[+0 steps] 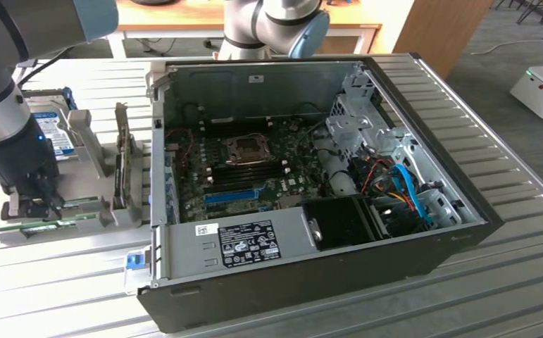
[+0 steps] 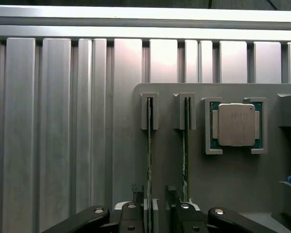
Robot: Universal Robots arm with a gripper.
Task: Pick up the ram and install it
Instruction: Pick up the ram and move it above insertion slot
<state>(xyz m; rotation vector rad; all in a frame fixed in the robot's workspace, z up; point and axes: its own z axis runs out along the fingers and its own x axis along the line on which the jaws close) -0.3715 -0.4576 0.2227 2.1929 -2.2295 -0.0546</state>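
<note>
Two ram sticks stand on edge in a grey holder (image 2: 223, 184), seen edge-on in the wrist view. My gripper (image 2: 153, 199) is open and straddles the ram (image 2: 149, 145) that is farther from the processor; its fingertips (image 2: 136, 193) flank the thin green board without clamping it. The other stick (image 2: 185, 145) stands parallel beside it. In the exterior view my gripper (image 1: 34, 208) reaches down onto the holder (image 1: 102, 222) at the exterior view's left, where a green strip of ram (image 1: 41, 227) shows below it.
An open computer case (image 1: 459, 232) lies in the middle, with its motherboard (image 1: 252, 172) exposed. A processor (image 2: 236, 125) sits in the holder. A hard drive with a blue label (image 1: 62, 141) and another board (image 1: 122, 165) stand upright near the arm. The table is ribbed metal (image 2: 53, 121).
</note>
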